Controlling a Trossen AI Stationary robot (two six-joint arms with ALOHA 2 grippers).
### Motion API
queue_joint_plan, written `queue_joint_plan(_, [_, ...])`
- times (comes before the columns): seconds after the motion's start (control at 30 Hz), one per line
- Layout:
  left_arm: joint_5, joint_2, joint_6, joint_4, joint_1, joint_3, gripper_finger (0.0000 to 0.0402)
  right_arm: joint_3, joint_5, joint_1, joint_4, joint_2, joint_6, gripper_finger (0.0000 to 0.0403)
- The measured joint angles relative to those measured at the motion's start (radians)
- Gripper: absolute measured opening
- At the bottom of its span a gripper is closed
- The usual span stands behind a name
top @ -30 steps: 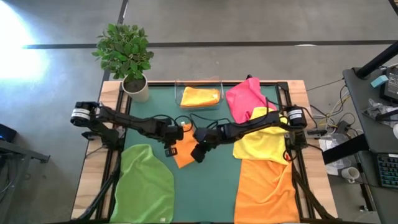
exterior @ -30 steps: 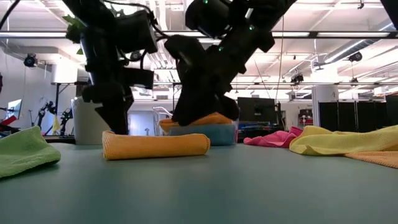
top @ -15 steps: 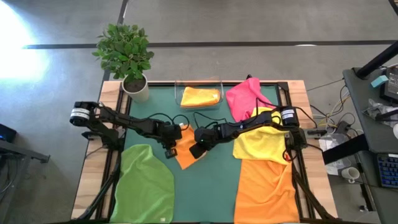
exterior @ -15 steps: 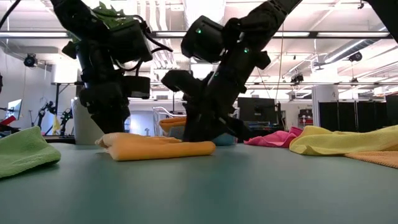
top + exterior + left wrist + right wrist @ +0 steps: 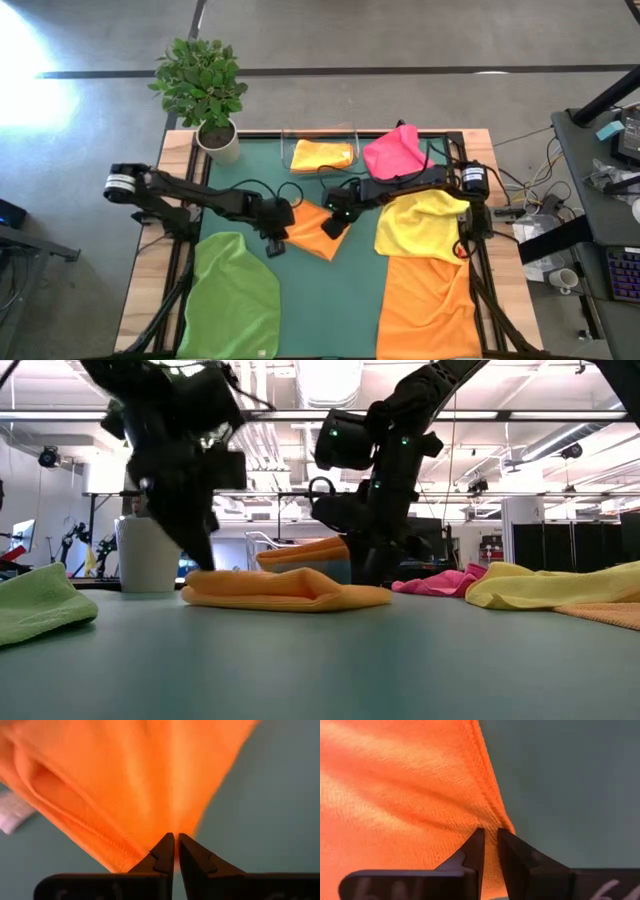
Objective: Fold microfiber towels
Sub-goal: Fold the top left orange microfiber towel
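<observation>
A folded orange microfiber towel (image 5: 312,233) lies on the green mat (image 5: 350,290) at the table's middle; it also shows in the low view (image 5: 285,588). My left gripper (image 5: 281,226) is shut on its left end. My right gripper (image 5: 334,217) is shut on its far right edge. A green towel (image 5: 236,298) lies at the near left. A yellow towel (image 5: 424,224) overlaps a large orange one (image 5: 430,300) at the right. A pink towel (image 5: 394,152) lies at the far right. My left gripper pinches the orange towel's left end (image 5: 167,822) between its two fingers, slanting down from the table's left. The towel lies on the mat with folds fanning away from the fingertips (image 5: 162,852). My right gripper pinches the towel's hemmed edge (image 5: 492,820) between its two fingers, slanting down from the table's right. The hem runs away from the fingertips (image 5: 476,845), several layers stacked. That end rests low on the mat.
A clear tray (image 5: 322,155) holding a folded yellow-orange cloth stands at the far middle, close behind the grippers. A potted plant (image 5: 205,90) stands at the far left corner. Bare mat shows in front of the folded towel, between the green and large orange towels.
My right gripper has gone toward the table's far edge and a little right, tipping further down. The orange towel has gone from a narrow roll to a wider, flatter fold, its right end drawn toward the far right while its left end stayed by my left gripper.
</observation>
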Motion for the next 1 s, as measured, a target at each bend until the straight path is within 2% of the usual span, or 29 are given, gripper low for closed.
queue_joint_plan(0.23, [-0.103, -0.164, 0.002, 0.0, 0.002, -0.008, 0.001, 0.029, -0.002, 0.024, -0.004, -0.004, -0.015, 0.0049])
queue_joint_plan(0.4, [-0.181, -0.261, 0.003, -0.067, 0.002, -0.008, 0.001, 0.126, 0.035, 0.093, 0.013, -0.019, -0.007, 0.0049])
queue_joint_plan(0.53, [-0.231, -0.322, 0.003, -0.114, 0.003, -0.008, 0.001, 0.147, 0.067, 0.156, 0.062, -0.018, 0.016, 0.0049])
queue_joint_plan(0.67, [-0.242, -0.359, 0.003, -0.135, 0.003, -0.01, 0.001, 0.132, 0.077, 0.202, 0.069, -0.018, 0.076, 0.0049])
queue_joint_plan(0.77, [-0.242, -0.37, 0.003, -0.127, 0.003, -0.011, 0.001, 0.099, 0.127, 0.22, 0.068, -0.014, 0.118, 0.0049])
queue_joint_plan(1.0, [-0.242, -0.362, 0.003, -0.121, 0.003, -0.023, 0.001, 0.071, 0.104, 0.229, 0.089, 0.046, 0.188, 0.0049])
